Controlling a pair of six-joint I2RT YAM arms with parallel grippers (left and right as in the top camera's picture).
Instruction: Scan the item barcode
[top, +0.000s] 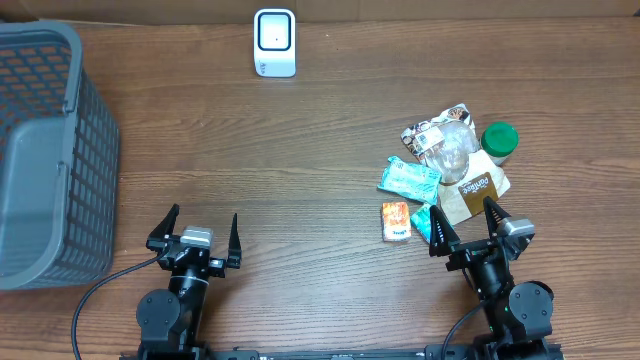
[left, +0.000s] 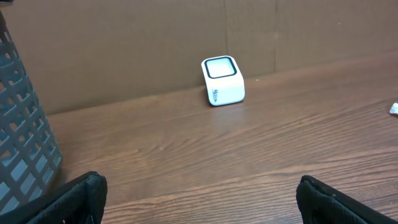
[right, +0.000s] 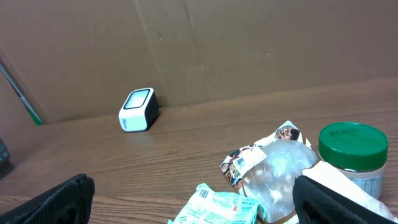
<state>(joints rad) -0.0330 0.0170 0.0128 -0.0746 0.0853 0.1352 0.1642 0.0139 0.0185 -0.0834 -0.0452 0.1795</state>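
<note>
The white barcode scanner (top: 275, 42) stands at the table's far edge, its window ringed in black; it shows in the left wrist view (left: 222, 81) and the right wrist view (right: 137, 110). The items lie in a heap at the right: a clear bag with a printed header (top: 447, 142) (right: 280, 168), a teal packet (top: 408, 180) (right: 217, 208), a small orange box (top: 396, 220), a brown pouch (top: 478, 188) and a green-lidded jar (top: 499, 140) (right: 352, 152). My left gripper (top: 203, 226) (left: 199, 190) is open over bare wood. My right gripper (top: 463, 216) (right: 189, 190) is open just short of the heap, holding nothing.
A grey mesh basket (top: 50, 150) (left: 18, 130) stands at the left edge of the table. A brown cardboard wall (left: 155, 37) runs behind the scanner. Bare wood (top: 300, 170) lies between the arms and the scanner.
</note>
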